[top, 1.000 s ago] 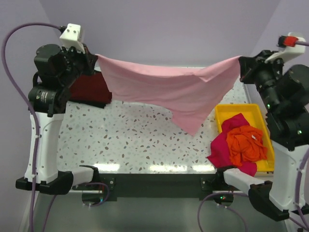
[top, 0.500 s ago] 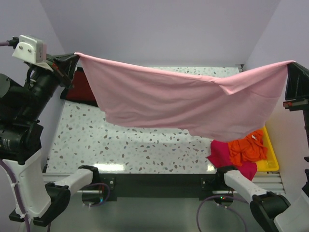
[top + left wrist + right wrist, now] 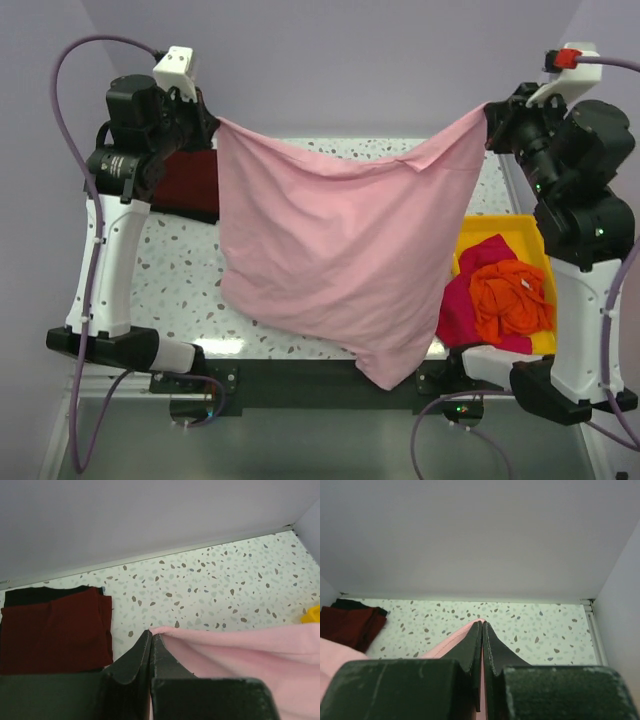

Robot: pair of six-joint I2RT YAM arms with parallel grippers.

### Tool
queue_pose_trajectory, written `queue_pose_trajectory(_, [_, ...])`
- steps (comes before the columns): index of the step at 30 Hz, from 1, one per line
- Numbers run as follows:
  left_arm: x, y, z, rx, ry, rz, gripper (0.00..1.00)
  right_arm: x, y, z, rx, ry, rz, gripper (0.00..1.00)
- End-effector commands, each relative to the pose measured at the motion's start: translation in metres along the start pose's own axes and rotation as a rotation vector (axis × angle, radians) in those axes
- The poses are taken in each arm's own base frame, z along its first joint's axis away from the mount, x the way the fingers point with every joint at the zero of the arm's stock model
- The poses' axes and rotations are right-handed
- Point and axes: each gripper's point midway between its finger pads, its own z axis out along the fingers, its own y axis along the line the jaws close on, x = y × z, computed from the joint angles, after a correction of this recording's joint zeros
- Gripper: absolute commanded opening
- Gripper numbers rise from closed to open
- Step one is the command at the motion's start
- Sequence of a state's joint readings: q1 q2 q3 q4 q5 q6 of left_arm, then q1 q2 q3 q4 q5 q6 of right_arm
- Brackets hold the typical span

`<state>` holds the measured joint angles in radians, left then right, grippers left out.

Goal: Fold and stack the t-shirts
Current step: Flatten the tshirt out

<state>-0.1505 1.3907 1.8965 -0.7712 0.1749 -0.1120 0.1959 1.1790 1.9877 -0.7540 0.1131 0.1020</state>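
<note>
A pale pink t-shirt (image 3: 340, 260) hangs spread between both arms above the table, its lower edge drooping past the near table edge. My left gripper (image 3: 212, 122) is shut on its left corner (image 3: 165, 632); my right gripper (image 3: 488, 112) is shut on its right corner (image 3: 470, 630). A folded dark maroon t-shirt (image 3: 190, 180) (image 3: 55, 630) lies at the back left on a folded black t-shirt (image 3: 40, 594). An orange t-shirt (image 3: 510, 300) and a magenta t-shirt (image 3: 470, 300) lie crumpled in the yellow tray (image 3: 480, 232) at the right.
The speckled white table (image 3: 170, 280) has walls behind and at both sides. Its dark front rail (image 3: 300, 385) runs between the arm bases. The yellow tray stands close to the right arm's column (image 3: 580, 330).
Both arms have swung back inward and toward the far side. The pink shirt, stretched wide and flat half a second ago, now hangs lower and narrower, its bottom past the near edge.
</note>
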Motion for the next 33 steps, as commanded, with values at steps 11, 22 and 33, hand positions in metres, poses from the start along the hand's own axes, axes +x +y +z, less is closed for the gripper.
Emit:
queue_pose_trajectory(11, [-0.041,-0.009,-0.061,-0.008,-0.174,0.022,0.0,-0.051,0.011,-0.043,-0.069,-0.175,0.07,0.0])
queue_pose_trajectory(22, [-0.05,-0.025,-0.13,0.018,-0.242,0.068,0.0,-0.097,0.009,-0.113,-0.097,-0.316,0.078,0.0])
queue_pose_trajectory(33, [-0.059,-0.037,-0.134,0.071,-0.233,0.033,0.0,-0.122,0.004,-0.127,-0.073,-0.391,0.089,0.0])
